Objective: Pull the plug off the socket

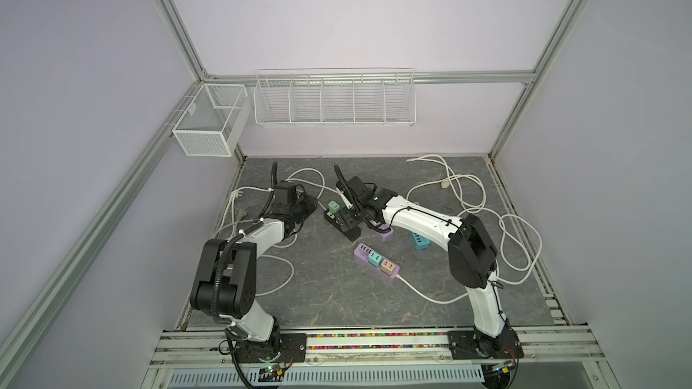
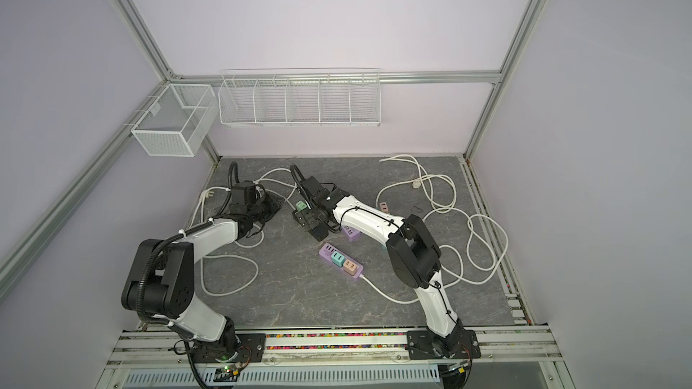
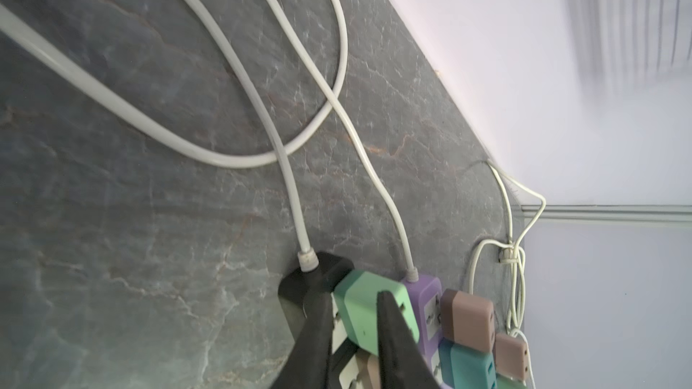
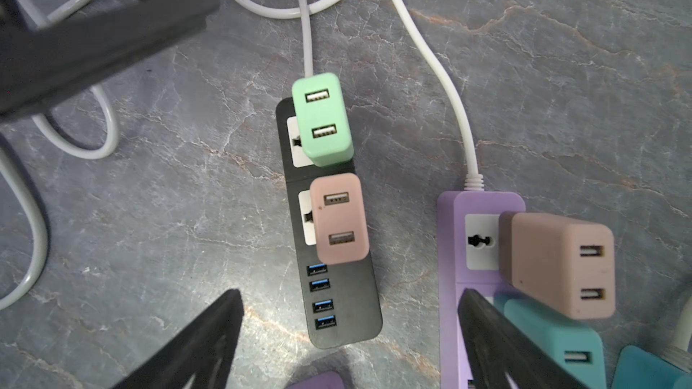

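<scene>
Right hand (image 4: 349,291) hung open over black strip (image 4: 348,331); left hand (image 3: 354,304) sat partly open, empty, green plug (image 4: 322,119) just ahead. It's likely light, rigid, slick; pinch sides.

No text, brand, number or sign can be read in any view. The green plug (image 4: 322,119), the pink plug (image 4: 340,218), the black power strip (image 4: 348,293) and the purple power strip (image 4: 451,256) show plain faces with bare ports and sockets. Any marking on them is too small or blurred to make out.
</scene>
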{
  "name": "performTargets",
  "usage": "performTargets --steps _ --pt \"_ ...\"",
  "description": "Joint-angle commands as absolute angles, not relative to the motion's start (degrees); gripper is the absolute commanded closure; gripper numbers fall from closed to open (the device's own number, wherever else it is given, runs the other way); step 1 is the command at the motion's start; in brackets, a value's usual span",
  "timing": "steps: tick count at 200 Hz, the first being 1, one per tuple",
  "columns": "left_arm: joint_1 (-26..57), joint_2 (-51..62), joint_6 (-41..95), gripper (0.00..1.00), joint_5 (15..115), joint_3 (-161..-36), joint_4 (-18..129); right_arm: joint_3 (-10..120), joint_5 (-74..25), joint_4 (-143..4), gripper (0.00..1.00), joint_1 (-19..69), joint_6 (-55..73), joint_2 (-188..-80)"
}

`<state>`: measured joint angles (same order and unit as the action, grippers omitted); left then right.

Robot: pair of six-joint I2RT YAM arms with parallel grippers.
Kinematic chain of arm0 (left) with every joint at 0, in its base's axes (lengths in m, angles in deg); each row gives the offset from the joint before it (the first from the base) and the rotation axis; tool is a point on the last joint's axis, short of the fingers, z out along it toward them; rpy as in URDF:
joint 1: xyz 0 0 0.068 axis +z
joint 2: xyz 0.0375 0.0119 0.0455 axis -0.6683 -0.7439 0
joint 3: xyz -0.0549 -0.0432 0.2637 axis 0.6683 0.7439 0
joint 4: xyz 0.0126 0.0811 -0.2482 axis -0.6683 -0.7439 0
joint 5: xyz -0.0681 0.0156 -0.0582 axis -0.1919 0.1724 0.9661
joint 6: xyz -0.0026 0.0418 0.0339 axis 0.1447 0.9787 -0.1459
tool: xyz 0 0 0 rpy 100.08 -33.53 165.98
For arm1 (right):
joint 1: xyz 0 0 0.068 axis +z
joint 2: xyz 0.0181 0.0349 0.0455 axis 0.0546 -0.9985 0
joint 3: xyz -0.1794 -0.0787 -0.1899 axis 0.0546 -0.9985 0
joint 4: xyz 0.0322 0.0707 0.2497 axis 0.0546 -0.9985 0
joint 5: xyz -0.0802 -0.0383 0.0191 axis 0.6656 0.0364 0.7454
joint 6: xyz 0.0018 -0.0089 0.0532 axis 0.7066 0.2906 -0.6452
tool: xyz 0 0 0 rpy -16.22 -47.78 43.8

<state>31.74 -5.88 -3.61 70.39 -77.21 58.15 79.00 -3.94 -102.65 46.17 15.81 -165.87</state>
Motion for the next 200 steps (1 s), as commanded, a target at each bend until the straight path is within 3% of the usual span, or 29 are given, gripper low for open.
performTargets --steps 1,33,86,200 --pt "33.6 -10.6 -1.6 0.77 71.7 -80.4 56.7 77.4 -5.1 -101.7 0.08 45.8 16.6 -162.0" --pt "33.8 -17.2 -4.6 0.77 75.3 -86.1 57.3 77.0 -5.1 -101.8 0.08 45.6 16.5 -161.4" --pt "32.3 -22.9 -6.0 0.75 71.8 -92.5 49.8 75.4 -5.1 -100.0 0.09 45.3 16.3 -159.8" --pt "28.0 -26.5 -7.6 0.73 73.4 -90.7 50.1 73.2 -5.8 -98.7 0.09 44.2 16.5 -159.5"
